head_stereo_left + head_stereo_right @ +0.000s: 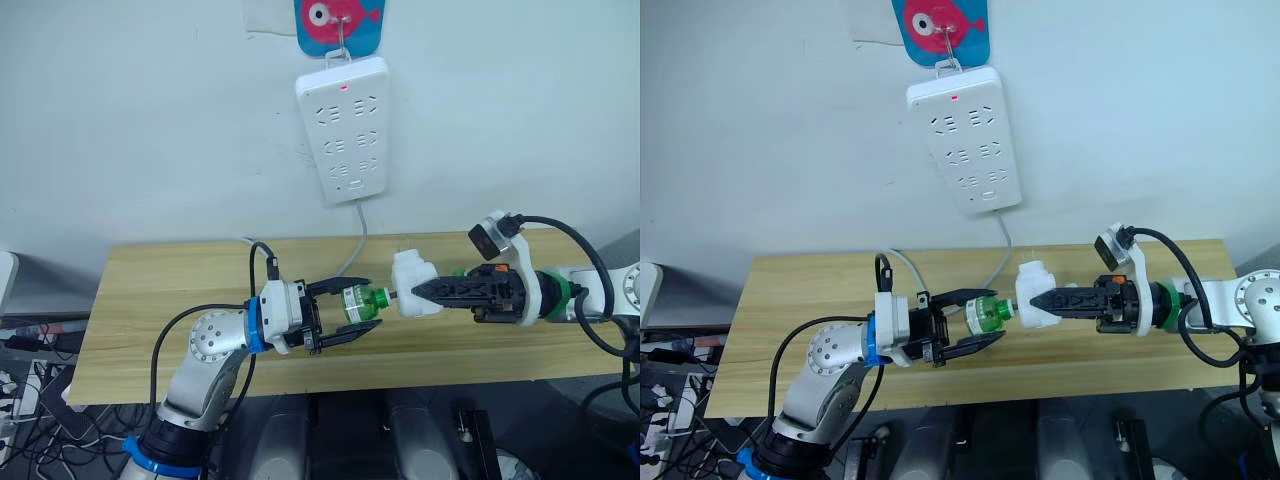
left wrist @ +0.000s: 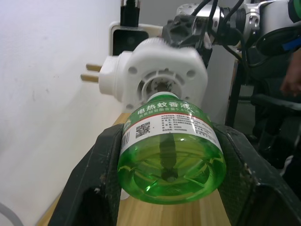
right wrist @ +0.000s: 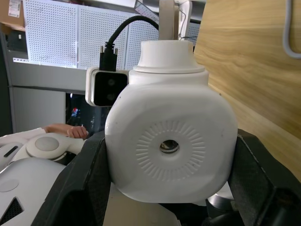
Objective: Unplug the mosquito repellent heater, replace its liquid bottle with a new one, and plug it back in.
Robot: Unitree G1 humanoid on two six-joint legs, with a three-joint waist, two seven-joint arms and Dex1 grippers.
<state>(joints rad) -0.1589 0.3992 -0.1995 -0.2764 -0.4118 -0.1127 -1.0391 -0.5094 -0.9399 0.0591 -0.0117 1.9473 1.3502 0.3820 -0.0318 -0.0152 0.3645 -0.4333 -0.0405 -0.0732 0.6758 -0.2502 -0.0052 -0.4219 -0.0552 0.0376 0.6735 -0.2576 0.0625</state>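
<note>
Left eye view has the left gripper (image 1: 352, 321) clamped on the green bottle (image 1: 360, 301), its neck at the heater (image 1: 414, 283) held in the right gripper (image 1: 421, 293) above the worktop (image 1: 160, 300): unplugged, bottle swap underway, replugging into the power strip (image 1: 343, 128) remains.

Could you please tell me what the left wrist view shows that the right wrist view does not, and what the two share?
The left wrist view alone shows the small clear green plastic liquid bottle between the left end effector's black fingers, its neck at the heater's underside socket, plus the heater's two metal plug pins sticking out bare.

The right wrist view alone shows the heater's top face with the round vent hole, gripped by the right end effector.

Both show the small white rounded plastic mosquito repellent heater, unplugged, and the light wooden table.
</note>
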